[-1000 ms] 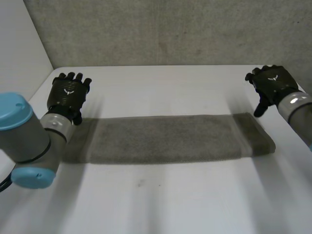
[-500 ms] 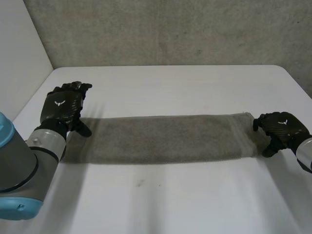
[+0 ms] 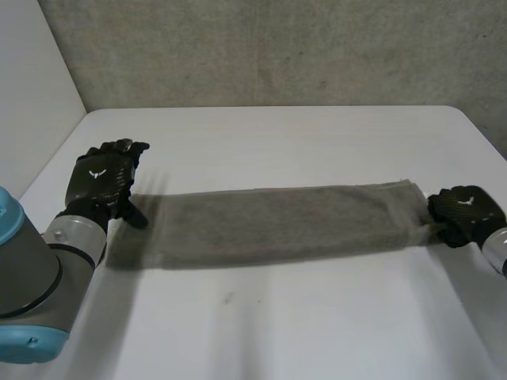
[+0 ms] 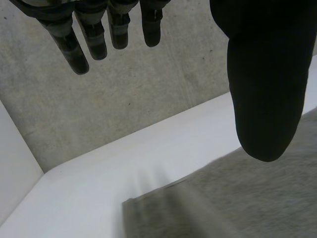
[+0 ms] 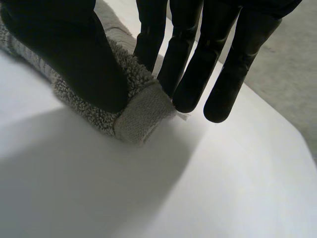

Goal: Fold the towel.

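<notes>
1. Towel: a long, narrow grey strip lying flat across the white table, from one hand to the other. Its narrowness suggests a lengthwise fold is already made. The end-to-end folds look not yet done.
2. Left end: left hand sits at the far corner of the strip. In the left wrist view its fingers are straight and spread with the thumb apart, and it holds nothing. The towel's end lies below the thumb. There is no contact.
3. Middle: cloth is flat, no creases or raised part.
4. Right end: right hand is closed on the towel's corner. In the right wrist view the thumb presses the hemmed edge against the fingers, and the corner is bunched slightly at the table.
5. Left to do, by my reading: the right hand's end can be carried over.
</notes>
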